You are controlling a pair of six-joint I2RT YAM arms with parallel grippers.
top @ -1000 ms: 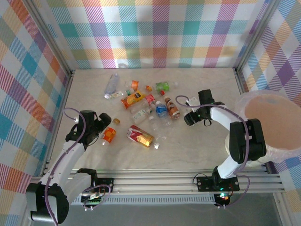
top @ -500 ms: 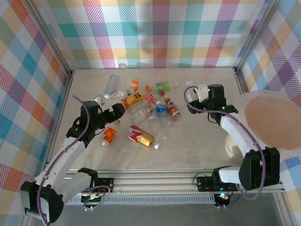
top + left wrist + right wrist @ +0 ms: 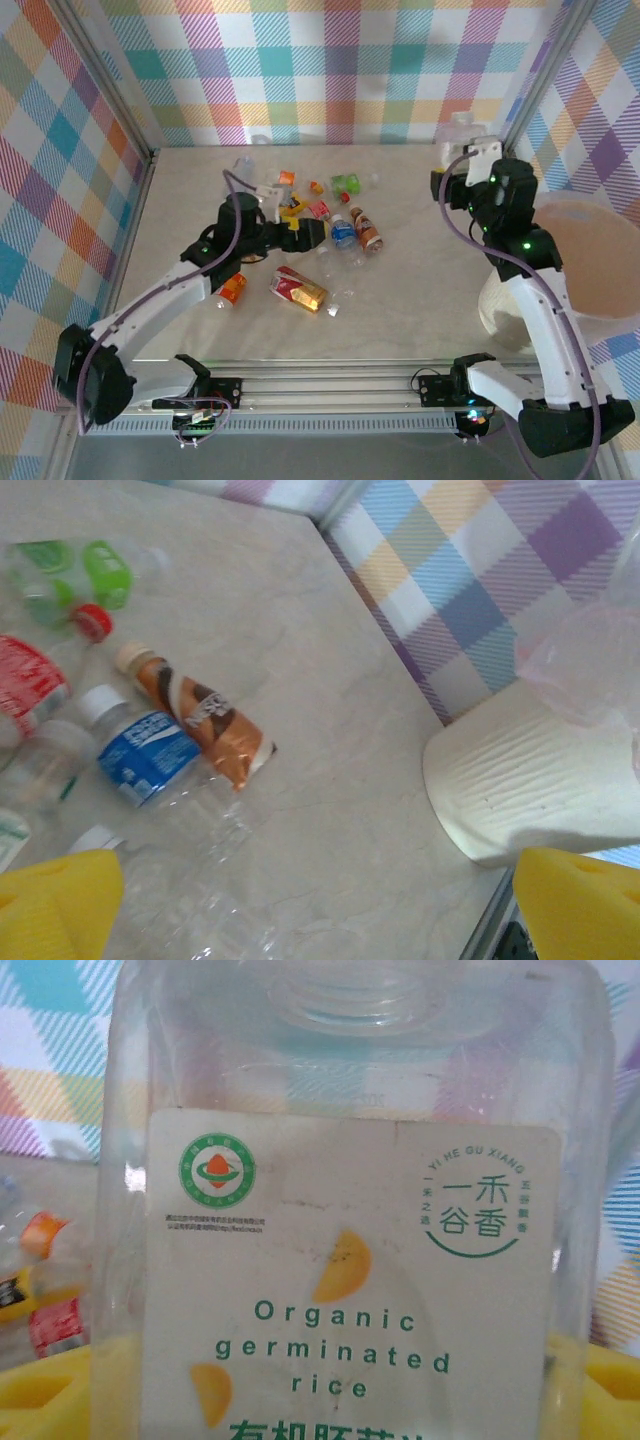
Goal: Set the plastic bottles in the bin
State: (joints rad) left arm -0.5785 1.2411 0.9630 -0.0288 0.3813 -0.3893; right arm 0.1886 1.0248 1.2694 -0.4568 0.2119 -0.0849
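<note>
— Where do the bottles lie against the grippers?

— Start at the near edge of the table [image 3: 420,300]. An orange bottle [image 3: 231,288] lies just beside the left forearm, and a red-and-yellow bottle [image 3: 300,289] lies to its right. Both are nearer than the left gripper [image 3: 318,905]. That gripper hovers over the middle of the table, fingers spread wide, holding nothing. A clear bottle [image 3: 190,890] lies below, between the fingers; it does not touch them. Just beyond lie a blue-labelled bottle [image 3: 148,758] and a brown bottle [image 3: 200,720], side by side.

— And the right one?

— The right gripper [image 3: 330,1390] hangs high near the far right corner, pinching a rice-labelled bottle [image 3: 350,1210] between its yellow fingers. The bin [image 3: 505,310] stands at the right edge, nearer than that gripper and close beside it in the top view.

— Counts?

— Two grippers, one bin, one bottle held. I count at least nine bottles lying on the table; the left arm hides part of the cluster, so the full number I cannot tell. A green bottle [image 3: 347,183] lies toward the far edge.
</note>
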